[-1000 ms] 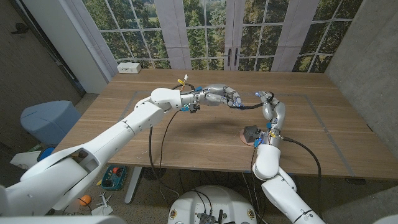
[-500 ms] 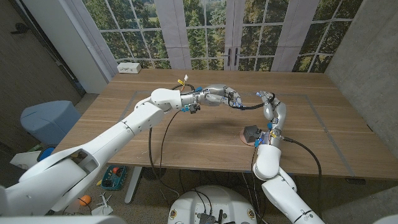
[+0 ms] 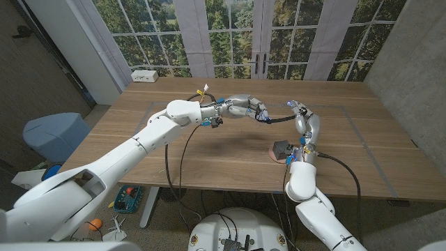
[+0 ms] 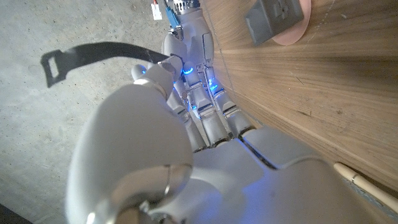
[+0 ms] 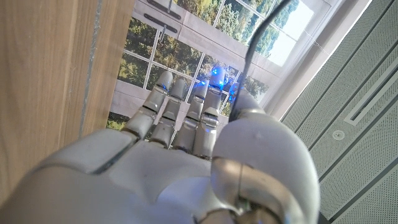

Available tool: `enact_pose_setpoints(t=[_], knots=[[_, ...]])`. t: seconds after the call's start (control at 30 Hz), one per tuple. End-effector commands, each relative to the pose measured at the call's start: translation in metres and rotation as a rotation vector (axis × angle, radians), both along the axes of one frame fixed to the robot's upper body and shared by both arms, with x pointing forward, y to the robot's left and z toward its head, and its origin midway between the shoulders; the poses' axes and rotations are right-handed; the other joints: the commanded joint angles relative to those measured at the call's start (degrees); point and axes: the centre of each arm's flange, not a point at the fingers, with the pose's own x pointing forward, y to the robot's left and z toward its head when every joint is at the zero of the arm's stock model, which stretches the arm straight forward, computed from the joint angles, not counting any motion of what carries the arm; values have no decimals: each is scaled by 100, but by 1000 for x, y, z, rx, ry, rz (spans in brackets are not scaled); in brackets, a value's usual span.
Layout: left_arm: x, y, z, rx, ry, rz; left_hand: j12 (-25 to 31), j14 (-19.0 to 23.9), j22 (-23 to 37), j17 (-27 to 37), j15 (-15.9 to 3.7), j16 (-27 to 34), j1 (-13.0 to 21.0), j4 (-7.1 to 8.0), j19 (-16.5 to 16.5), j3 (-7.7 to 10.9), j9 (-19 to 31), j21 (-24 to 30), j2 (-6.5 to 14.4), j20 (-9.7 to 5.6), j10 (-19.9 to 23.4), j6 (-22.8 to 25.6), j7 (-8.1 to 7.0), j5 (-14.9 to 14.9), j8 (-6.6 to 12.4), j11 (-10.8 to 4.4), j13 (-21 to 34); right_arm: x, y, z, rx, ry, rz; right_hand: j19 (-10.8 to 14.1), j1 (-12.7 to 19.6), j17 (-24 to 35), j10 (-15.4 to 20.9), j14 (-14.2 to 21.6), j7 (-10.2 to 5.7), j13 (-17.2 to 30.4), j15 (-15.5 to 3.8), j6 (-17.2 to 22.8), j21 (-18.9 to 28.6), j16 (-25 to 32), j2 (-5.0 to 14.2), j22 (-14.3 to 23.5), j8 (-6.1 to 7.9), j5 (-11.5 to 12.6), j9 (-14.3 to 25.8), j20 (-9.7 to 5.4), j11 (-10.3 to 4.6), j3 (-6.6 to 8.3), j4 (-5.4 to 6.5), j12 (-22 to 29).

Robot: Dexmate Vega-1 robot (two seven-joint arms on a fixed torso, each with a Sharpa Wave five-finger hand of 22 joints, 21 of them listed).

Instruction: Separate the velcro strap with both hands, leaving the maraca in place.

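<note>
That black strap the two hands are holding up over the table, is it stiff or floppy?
Probably floppy: the strap sags in a curve between the left hand and the right hand, and its free end bends over in the left wrist view. It looks thin, so likely light. It seems pinched near fingertips, so it might slip.

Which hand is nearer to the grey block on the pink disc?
The right hand; the grey block lies beside its forearm, while the left hand is farther off.
</note>
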Motion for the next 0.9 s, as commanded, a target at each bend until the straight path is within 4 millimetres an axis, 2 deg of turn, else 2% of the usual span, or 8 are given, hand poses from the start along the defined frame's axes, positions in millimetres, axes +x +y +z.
enact_pose_setpoints(t=[0.03,0.27,0.63,0.9], knots=[[-2,10,3,-4,-92,88,48,61,33,23,-899,-33,-7,14,-27,-22,35,62,-2,2,149,30,16,15,-14,-120,838,2,-1,3,-24,19,44,-27,-113,42,-158,-73,34,38,-413,-201,52,-26,-46,15,-81,67,35,33,69,-34,32,-69],[-1,16,5,-4,-159,153,74,78,35,37,-899,-40,-8,15,-22,-26,65,85,2,-6,159,29,10,20,-17,-124,870,4,-1,6,-38,29,57,-111,-286,101,-405,-179,-11,67,-342,-575,76,-43,-84,13,-202,116,47,75,155,-121,46,-172],[-2,29,8,-9,-252,249,73,90,39,63,-899,-60,-8,14,-35,-35,121,120,1,-4,154,15,14,24,-24,-122,868,9,1,16,-80,55,81,-200,-416,142,-553,-283,15,82,-256,-803,82,-71,-103,9,-241,150,55,115,217,-182,58,-236],[-5,46,7,-88,-297,340,78,104,41,88,-899,-72,-8,17,-22,-41,165,158,10,10,133,-22,28,25,-42,-123,888,13,5,26,-138,78,103,-224,-474,167,-648,-297,37,71,-206,-923,96,-68,-119,5,-248,173,58,133,272,-213,46,-288]])
